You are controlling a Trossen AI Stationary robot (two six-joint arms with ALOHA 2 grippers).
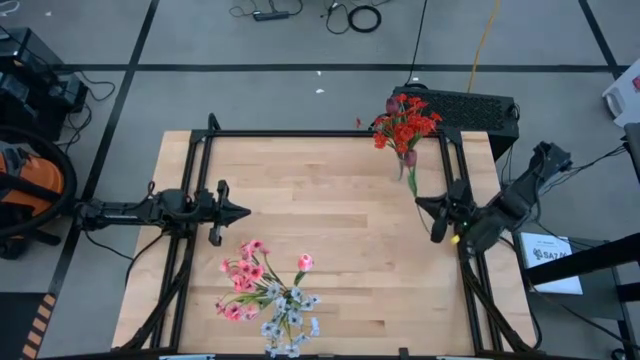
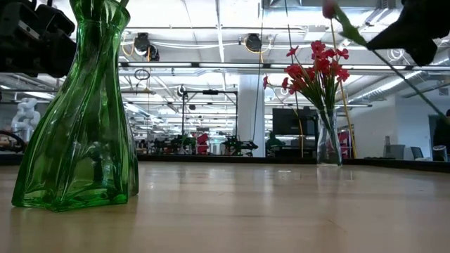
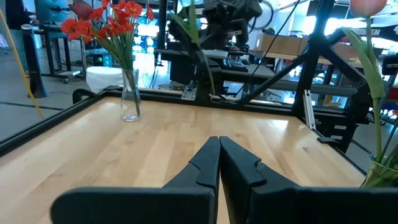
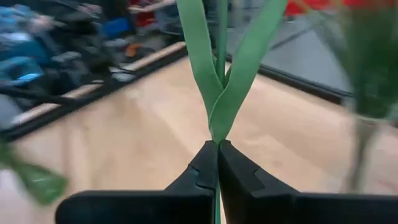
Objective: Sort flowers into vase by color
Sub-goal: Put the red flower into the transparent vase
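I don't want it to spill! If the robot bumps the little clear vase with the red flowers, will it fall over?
Probably quite easily. The clear vase looks narrow and tall, and the red flowers spread well above its rim, so it seems top-heavy. It stands near the table's far edge, so a tip could send it off. It looks like glass, so likely breakable.

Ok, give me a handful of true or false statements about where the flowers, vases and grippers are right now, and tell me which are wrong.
1. The right gripper is shut on a green-stemmed flower. True.
2. The red flowers stand in a clear vase at the table's far right corner. True.
3. The left gripper holds a pink flower. False: it is shut and holds nothing.
4. The pink and whitish flowers lie flat on the table. False: they stand in the green vase.
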